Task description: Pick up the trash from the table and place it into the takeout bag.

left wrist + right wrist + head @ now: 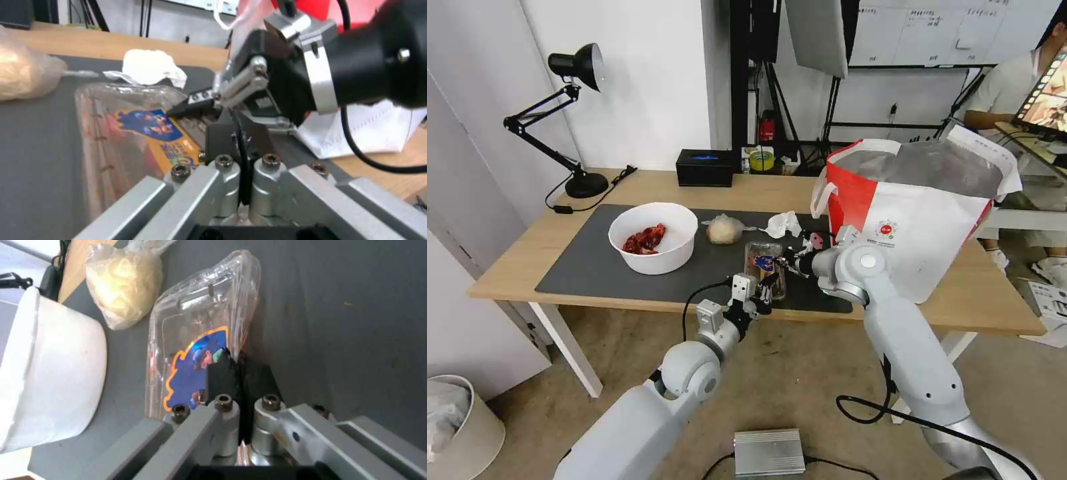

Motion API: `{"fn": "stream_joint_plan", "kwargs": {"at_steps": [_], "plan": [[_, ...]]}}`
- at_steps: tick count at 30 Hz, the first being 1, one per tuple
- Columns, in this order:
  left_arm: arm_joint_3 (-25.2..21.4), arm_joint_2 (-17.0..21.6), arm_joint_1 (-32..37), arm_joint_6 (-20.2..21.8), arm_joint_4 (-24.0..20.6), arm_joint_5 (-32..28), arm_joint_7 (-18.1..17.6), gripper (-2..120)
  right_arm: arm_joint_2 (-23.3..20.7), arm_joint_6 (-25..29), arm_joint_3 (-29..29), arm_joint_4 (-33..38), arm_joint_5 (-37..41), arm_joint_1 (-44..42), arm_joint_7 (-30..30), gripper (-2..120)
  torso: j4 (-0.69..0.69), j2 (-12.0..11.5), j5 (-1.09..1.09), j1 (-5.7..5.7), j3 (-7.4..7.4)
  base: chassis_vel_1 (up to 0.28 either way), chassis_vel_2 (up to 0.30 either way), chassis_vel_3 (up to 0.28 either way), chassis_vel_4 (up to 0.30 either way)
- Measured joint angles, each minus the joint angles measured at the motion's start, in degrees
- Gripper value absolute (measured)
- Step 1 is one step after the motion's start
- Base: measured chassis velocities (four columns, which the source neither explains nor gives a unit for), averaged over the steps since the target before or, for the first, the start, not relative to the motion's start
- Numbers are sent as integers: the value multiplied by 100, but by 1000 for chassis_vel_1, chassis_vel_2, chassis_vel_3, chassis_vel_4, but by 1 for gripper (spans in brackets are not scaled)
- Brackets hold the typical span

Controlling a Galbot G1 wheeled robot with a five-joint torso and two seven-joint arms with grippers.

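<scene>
Both my grippers sit at the clear hinged tray (764,266) on the grey mat: my right gripper (790,261) just beside its bag-side long edge, my left gripper (764,297) at its near short end, so the tray's long axis runs straight away from my left one. Each pair of jaws is pressed together, the right pair on the tray's rim (240,350), the left pair empty above the tray. My right wrist view shows the bowl (49,373) and bagged lump (122,283) beyond; my left shows the tissue (149,66) and takeout bag (920,200).
</scene>
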Motion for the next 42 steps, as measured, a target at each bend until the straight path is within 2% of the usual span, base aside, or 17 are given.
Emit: {"fn": "stream_joint_plan", "kwargs": {"at_steps": [8,17,19,20,22,23,28,29,34,35,37,38,40,41,42], "plan": [[-221,126,122,-27,-170,-81,-36,0,13,0,12,4,-3,-3,-12,0,0,0,-1,0,0,0,0,0,0],[-964,385,839,-149,-648,-60,-102,0,71,0,31,32,-8,-57,-46,0,1,0,-1,0,0,0,0,0,0],[-1201,452,1115,-212,-821,-41,-109,12,75,0,57,85,-21,-88,-95,0,1,0,0,0,0,0,0,0,0],[-1201,452,1115,-212,-821,-41,-109,12,75,0,57,85,-21,-88,-95,0,1,0,0,0,0,0,0,0,0],[-1441,475,1387,-253,-1015,-36,-109,22,78,0,83,145,-52,-106,-156,0,0,0,-1,0,-1,0,0,0,0],[-1441,475,1387,-253,-1015,-36,-109,22,78,0,83,145,-52,-106,-156,0,0,0,-1,0,-1,0,0,0,0],[-1907,445,1986,-308,-1366,-24,-82,45,79,0,105,248,-101,-115,-187,0,1,0,0,0,-1,0,0,0,0],[-1907,445,1986,-308,-1366,-24,-82,45,79,0,105,248,-101,-115,-187,0,1,0,0,0,-1,0,0,0,0],[-2127,421,2311,-391,-1554,12,-58,65,73,0,136,315,-261,-37,-299,0,0,0,0,0,0,0,0,0,0],[-2127,421,2311,-391,-1554,12,-58,65,73,0,136,315,-261,-37,-299,0,0,0,0,0,0,0,0,0,0],[-2203,396,2435,-420,-1597,36,-46,75,55,0,143,390,-286,29,-328,0,1,0,0,0,0,0,0,0,0],[-2203,396,2435,-420,-1597,36,-46,75,55,0,143,390,-286,29,-328,0,1,0,0,0,0,0,0,0,0],[-2236,335,2542,-476,-1617,111,-39,92,3,2,163,472,-314,145,-359,0,0,0,0,0,0,0,0,0,0],[-2236,335,2542,-476,-1617,111,-39,92,3,2,163,472,-314,145,-359,0,0,0,0,0,0,0,0,0,0],[-2260,306,2580,-481,-1664,124,-38,99,-54,4,224,592,-346,245,-363,0,0,0,0,0,0,0,0,0,0]]}}
